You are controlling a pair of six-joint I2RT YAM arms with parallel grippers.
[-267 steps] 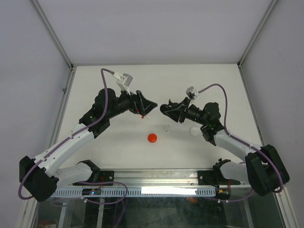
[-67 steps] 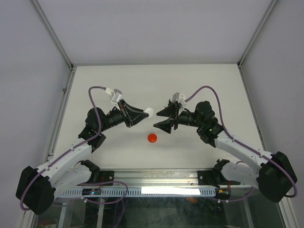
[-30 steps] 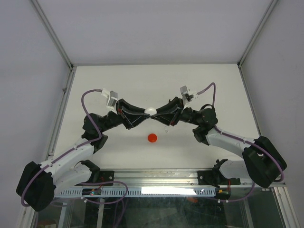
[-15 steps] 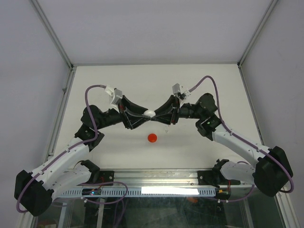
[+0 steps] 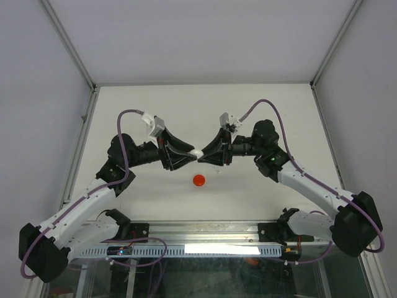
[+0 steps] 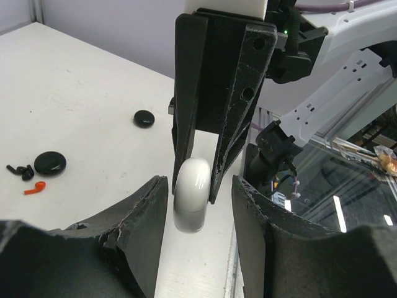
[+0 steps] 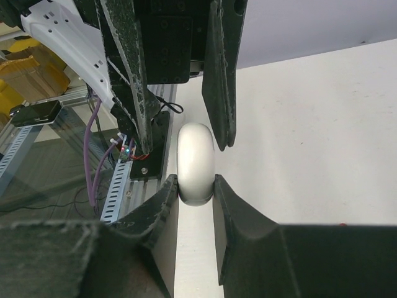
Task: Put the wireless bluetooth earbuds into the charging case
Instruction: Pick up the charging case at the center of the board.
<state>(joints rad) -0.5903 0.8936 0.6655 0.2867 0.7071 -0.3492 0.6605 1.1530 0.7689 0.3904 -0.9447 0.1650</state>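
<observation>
Viewing both wrist feeds, I confirm the right gripper (image 7: 195, 186) clamps the white charging case (image 7: 196, 155) edgewise; the left gripper (image 6: 198, 186) stands parted around it, apparently clear of contact.

The white table (image 5: 205, 105) filled the middle of the overhead view, matte and evenly lit, with only soft shadows on it. Behind it stood a plain back wall (image 5: 198, 37) of pale grey (slightly lilac in tone), and a left wall (image 5: 31, 93) and a right wall (image 5: 366, 74) of the same colour closed the sides. Two slanted metal posts (image 5: 68, 43) rose from the far corners of the table. Along the near edge lay an aluminium rail (image 5: 205, 231), and below it a glass panel (image 5: 217, 276) under a bright strip of light (image 5: 220, 249). In the right wrist view some yellow shapes (image 7: 25, 68) showed beyond the table edge, too blurred to name.
</observation>
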